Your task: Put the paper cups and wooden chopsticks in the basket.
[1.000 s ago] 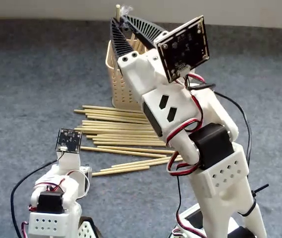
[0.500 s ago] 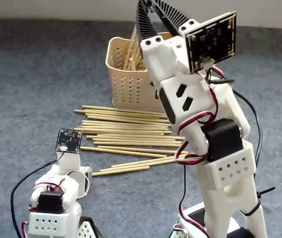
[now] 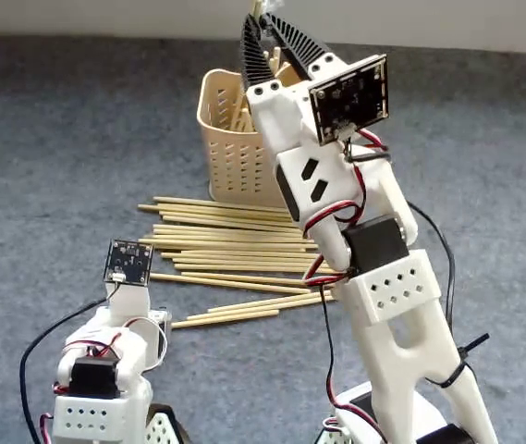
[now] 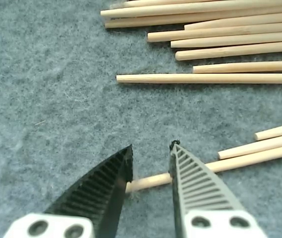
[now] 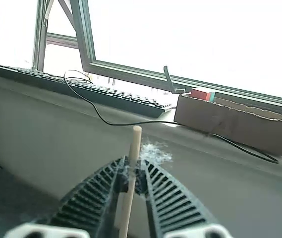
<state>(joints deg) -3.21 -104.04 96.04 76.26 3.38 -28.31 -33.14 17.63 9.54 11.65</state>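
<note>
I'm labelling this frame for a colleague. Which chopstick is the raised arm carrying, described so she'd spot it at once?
Find the cream slotted basket at the back of the grey carpet. Just above it the right gripper is shut on one wooden chopstick, held nearly upright. The loose chopsticks lie flat on the carpet.

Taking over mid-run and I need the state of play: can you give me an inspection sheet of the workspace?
Surface: grey mat, flat.
Job's things: cream basket holding several chopsticks; loose chopsticks lying on the mat in front of it.
Clutter: nothing seen.
Grippers: right gripper raised high near the basket, fingers shut on one chopstick; left gripper low over the mat, fingers open either side of a chopstick end.
Cables: servo wires along the right arm; black lead beside the left arm.
Surroundings: window, with a keyboard and a cardboard box at its foot.
</note>
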